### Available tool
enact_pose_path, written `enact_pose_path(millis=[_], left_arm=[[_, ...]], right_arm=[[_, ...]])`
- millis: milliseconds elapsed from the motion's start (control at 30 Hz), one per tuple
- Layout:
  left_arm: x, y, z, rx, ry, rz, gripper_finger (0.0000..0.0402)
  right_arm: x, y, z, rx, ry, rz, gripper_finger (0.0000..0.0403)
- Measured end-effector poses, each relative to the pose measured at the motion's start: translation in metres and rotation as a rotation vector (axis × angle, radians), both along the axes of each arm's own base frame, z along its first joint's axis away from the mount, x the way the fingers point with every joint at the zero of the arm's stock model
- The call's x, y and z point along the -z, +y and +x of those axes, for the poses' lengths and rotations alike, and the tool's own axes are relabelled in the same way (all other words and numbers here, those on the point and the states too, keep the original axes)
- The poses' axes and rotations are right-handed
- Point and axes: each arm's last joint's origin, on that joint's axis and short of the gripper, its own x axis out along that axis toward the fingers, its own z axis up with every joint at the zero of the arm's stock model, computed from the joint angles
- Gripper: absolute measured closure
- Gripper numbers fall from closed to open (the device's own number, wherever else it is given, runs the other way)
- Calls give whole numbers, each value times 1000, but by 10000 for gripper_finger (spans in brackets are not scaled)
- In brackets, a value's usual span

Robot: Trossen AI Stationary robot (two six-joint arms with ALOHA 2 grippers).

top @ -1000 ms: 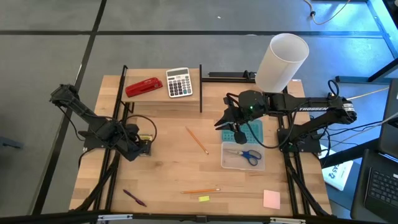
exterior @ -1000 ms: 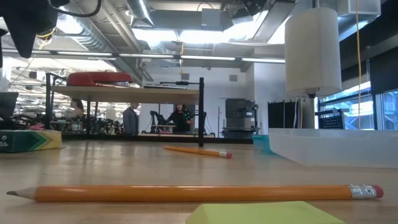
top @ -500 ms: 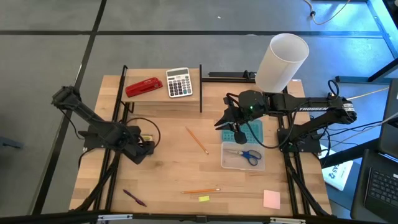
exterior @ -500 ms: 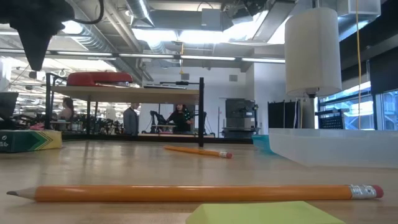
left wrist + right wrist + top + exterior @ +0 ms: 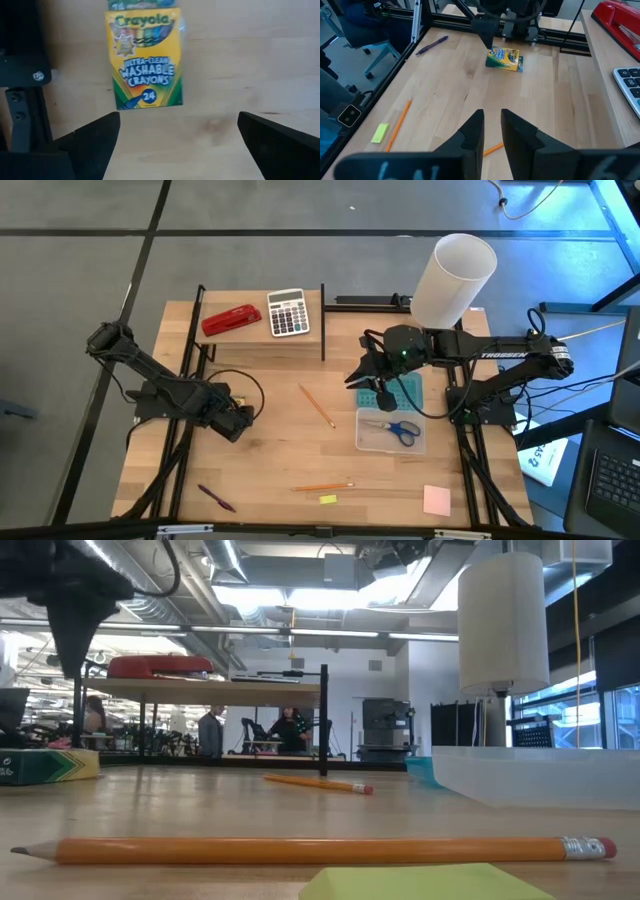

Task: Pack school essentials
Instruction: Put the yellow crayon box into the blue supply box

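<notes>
- This was a robotics lab in an open industrial hall, not a home or classroom.
- Exposed ducts and strip lights [image 5: 300, 595] ran across the bare ceiling.
- Far beyond the left gripper [image 5: 175, 145], people [image 5: 288, 730] sat at benches among equipment racks.
- The wooden table [image 5: 280, 450] stood in a black metal frame on grey floor, with a laptop [image 5: 612, 480] outboard of the right gripper [image 5: 365, 375].

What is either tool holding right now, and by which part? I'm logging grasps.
Nothing is held. The left tool is open above the table, short of the crayon box, which lies flat. The right tool is nearly shut, with nothing between its fingers.
</notes>
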Motion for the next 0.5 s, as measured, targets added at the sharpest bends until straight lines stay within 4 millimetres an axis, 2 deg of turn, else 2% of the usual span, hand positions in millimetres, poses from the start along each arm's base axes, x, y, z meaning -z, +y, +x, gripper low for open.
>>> enact_pose_path(millis=[233,500], left_arm=[[28,6,-1,-26,20,-7,4],[44,14,-5,-48,39,0,4]], right_arm=[[0,0,0,0,0,0,334],[0,0,0,1,0,-1,334]])
